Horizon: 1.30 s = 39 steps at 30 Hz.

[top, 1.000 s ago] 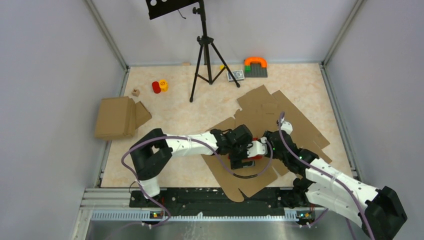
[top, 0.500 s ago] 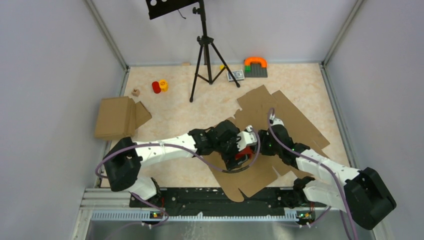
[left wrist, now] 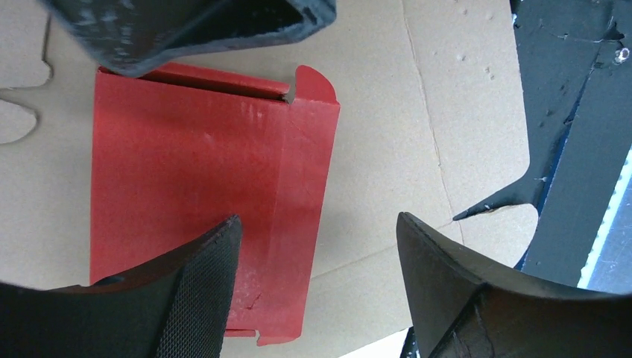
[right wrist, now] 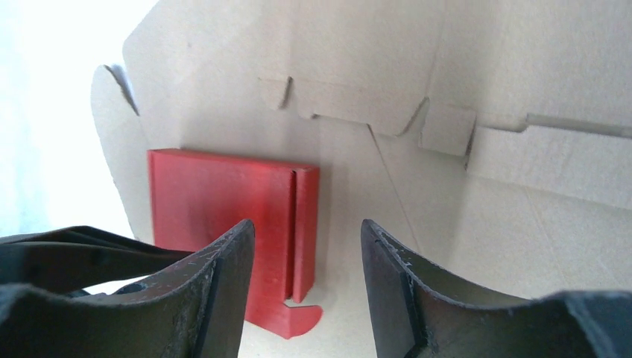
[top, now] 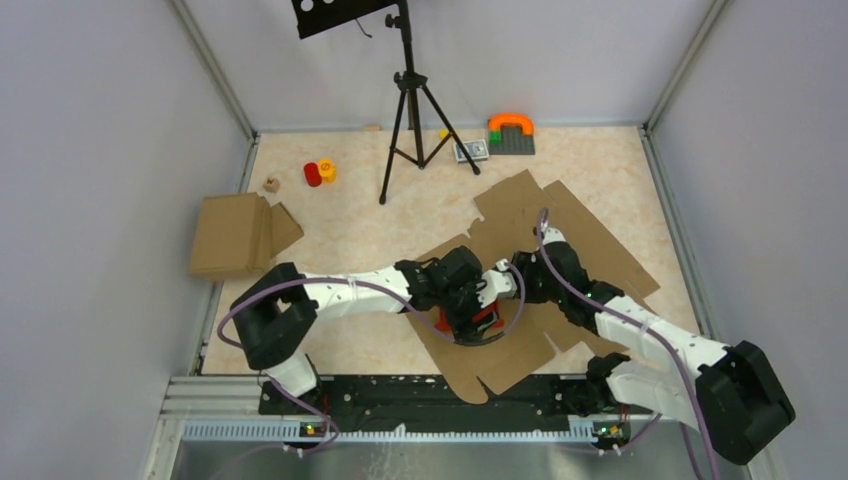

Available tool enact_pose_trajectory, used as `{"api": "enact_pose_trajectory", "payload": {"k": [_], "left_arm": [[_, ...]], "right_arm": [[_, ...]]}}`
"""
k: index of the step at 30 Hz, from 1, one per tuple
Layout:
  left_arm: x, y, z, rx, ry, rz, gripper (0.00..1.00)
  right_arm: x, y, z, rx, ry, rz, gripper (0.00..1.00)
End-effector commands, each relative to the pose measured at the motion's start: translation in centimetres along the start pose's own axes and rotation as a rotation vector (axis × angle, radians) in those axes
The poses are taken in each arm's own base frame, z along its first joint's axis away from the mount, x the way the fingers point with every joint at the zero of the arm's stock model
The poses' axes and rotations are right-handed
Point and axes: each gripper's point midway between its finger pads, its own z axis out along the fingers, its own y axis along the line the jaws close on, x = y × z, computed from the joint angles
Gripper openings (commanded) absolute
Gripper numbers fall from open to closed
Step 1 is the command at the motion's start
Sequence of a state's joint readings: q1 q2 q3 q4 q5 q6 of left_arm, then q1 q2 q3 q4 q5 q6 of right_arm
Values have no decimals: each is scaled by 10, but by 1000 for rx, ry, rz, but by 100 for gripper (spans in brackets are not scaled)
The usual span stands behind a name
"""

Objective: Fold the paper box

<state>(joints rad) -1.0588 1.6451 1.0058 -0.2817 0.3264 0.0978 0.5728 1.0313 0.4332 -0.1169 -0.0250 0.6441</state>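
Your bright red thin card paper box [left wrist: 201, 179] lies flat on the large flat brown cardboard sheet [left wrist: 387, 149], near that sheet's near-left part. This is in the middle of the beige desk [top: 340, 220], right where the two wrists meet. In the left wrist view it has a folded strip down its right side and a rounded tab at the top right corner.

The left arm [top: 350, 290] has its jaws spread wide with nothing held. One of its black fingers [left wrist: 186, 298] sits over the lower part of the red card, and the other is over bare cardboard beside it. You cannot tell from here whether that finger presses on the card. A second dark finger [left wrist: 186, 22] crosses the top of that view over the box's upper edge.

The right arm [top: 640, 330] also has its jaws parted, about halfway, and gripping nothing. Cardboard shows in the gap between its fingers [right wrist: 216, 291], and the red box reaches into the left side of that gap, partly hidden behind one finger.

Compared with a second ago, your right wrist has moved only slightly. Your left wrist has drawn back slightly toward the near edge, and the red showing beneath it now sits a little further left. The cardboard sheet has not shifted.
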Motion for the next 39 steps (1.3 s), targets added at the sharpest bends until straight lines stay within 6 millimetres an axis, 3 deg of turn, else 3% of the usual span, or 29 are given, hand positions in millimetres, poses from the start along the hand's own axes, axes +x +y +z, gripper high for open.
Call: {"api": "enact_pose_trajectory", "payload": {"k": [1, 10, 17, 21, 27, 30, 32, 36, 39], "left_arm": [[7, -2, 8, 26, 5, -24, 76], [0, -3, 4, 27, -26, -26, 77], [-5, 1, 3, -9, -56, -50, 78], [-23, 7, -19, -82, -159, -65, 84], [-41, 18, -69, -240, -310, -150, 95], [-28, 45, -90, -410, -360, -312, 97], [-11, 66, -96, -479, -359, -454, 82], [17, 75, -83, -436, -287, -646, 69], [33, 77, -66, -424, -225, -725, 67]], "right_arm": [[-27, 26, -10, -94, -62, -22, 55], [10, 37, 14, -206, 96, -28, 47], [22, 13, 24, -100, 137, -49, 33], [28, 1, 25, -48, 162, -72, 24], [28, 0, 25, -30, 165, -109, 22], [27, 3, 26, -22, 170, -128, 22], [27, 4, 27, -18, 172, -134, 21], [25, 7, 27, -25, 168, -140, 21], [24, 10, 26, -29, 168, -140, 21]]}}
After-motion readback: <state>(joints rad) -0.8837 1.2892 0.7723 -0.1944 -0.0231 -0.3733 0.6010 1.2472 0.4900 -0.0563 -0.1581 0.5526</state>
